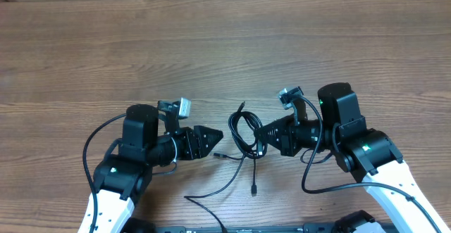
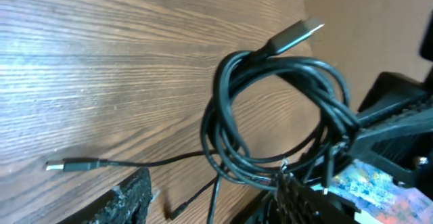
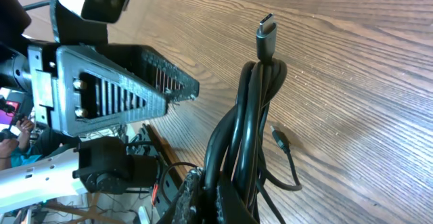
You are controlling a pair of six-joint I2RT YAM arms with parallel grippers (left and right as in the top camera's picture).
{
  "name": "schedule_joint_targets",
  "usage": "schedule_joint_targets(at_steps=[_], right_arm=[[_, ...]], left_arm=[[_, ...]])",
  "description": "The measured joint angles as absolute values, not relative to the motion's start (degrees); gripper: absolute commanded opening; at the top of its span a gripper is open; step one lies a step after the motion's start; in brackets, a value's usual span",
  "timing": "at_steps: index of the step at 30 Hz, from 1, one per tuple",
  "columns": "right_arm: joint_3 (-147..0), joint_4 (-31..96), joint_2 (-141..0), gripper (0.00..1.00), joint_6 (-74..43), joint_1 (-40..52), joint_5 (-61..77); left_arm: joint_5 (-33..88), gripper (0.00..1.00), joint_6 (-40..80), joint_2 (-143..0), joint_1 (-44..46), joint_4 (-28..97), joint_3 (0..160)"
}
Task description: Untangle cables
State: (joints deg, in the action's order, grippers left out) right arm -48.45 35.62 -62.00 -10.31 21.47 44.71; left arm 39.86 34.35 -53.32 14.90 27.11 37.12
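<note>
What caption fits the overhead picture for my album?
Right fingers pinch the tangled black cables; open left fingers wait beside them above a wooden table.

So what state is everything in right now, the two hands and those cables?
Cables: looped together in a tangle, pinched on one side, loose ends hanging above the table.
Right hand: shut on the cables.
Left hand: open, holding nothing.
</note>
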Motion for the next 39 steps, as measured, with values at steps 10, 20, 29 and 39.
schedule_joint_targets(at_steps=[10,20,29,39], right_arm=[[-48.45,35.18,-62.0,0.04,-11.53,21.47,44.66],[-48.45,31.29,-62.0,0.04,-13.89,21.47,45.21],[-48.45,31.33,-62.0,0.04,-15.03,21.47,45.65],[-48.45,31.29,-62.0,0.04,-15.03,21.47,46.33]], left_arm=[[35.24,0.53,37.21,-56.16,14.9,30.02,37.12],[35.33,0.54,40.58,-60.42,17.98,23.35,37.12],[35.31,0.56,42.96,-63.07,21.78,18.81,37.12],[35.31,0.55,44.97,-66.22,21.78,17.76,37.12]])
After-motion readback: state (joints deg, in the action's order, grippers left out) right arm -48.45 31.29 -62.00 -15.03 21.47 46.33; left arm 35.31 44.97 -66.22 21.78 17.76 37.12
